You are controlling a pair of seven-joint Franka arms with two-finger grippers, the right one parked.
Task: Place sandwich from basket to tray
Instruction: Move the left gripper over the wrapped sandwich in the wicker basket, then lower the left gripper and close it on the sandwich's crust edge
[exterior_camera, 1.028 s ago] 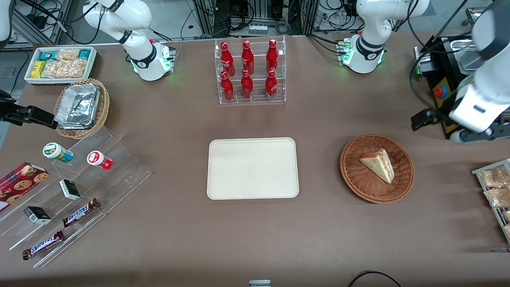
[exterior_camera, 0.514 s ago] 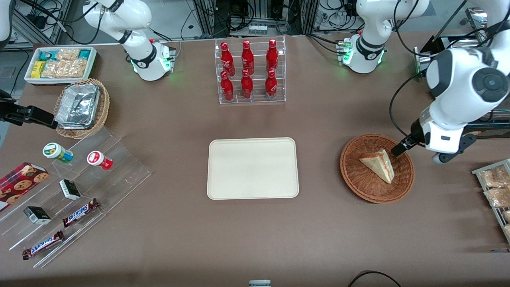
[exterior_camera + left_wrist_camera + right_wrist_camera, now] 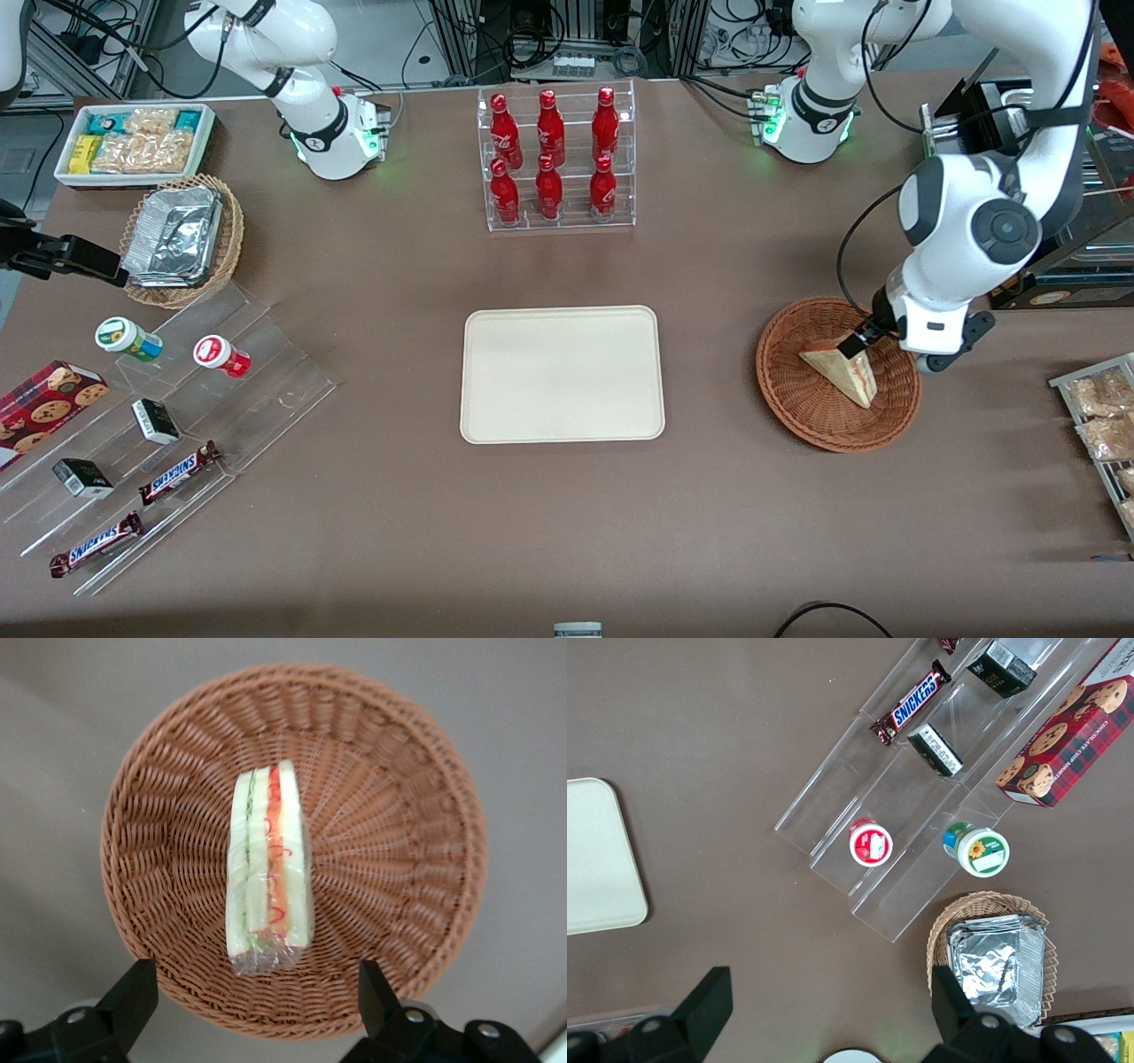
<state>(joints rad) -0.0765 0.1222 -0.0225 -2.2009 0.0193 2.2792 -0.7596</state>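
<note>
The step in hand is the approach for the pick. The sandwich (image 3: 842,368) lies in the round wicker basket (image 3: 802,403) at the right of the front view, standing on its crust edge with the cut face up, as the left wrist view shows: white bread with green and red-orange filling, wrapped in clear film (image 3: 268,870). The tray (image 3: 562,374) sits bare in the middle of the frame on the brown surface (image 3: 567,532), well apart from the basket.

The gripper (image 3: 858,341) hangs over the upper right part of the basket in the front view, above the sandwich's wide end and not touching it. In the wrist view its two dark fingers (image 3: 133,997) stand spread wide, one to each side of the wedge with open gaps between, so it is open and holds nothing.

Judging from this, the next move calls for a straight descent until the fingers flank the two bread faces, then a gentle close; the bread looks soft and the film slippery, so a hard squeeze could crush it and a shallow one could let it slip. After that comes a lift clear of the basket rim and a carry across to the tray.

The arm reaches in from the upper right of the front view, elbow joint raised, wrist bent down and pointing the gripper near vertically into the basket.
</note>
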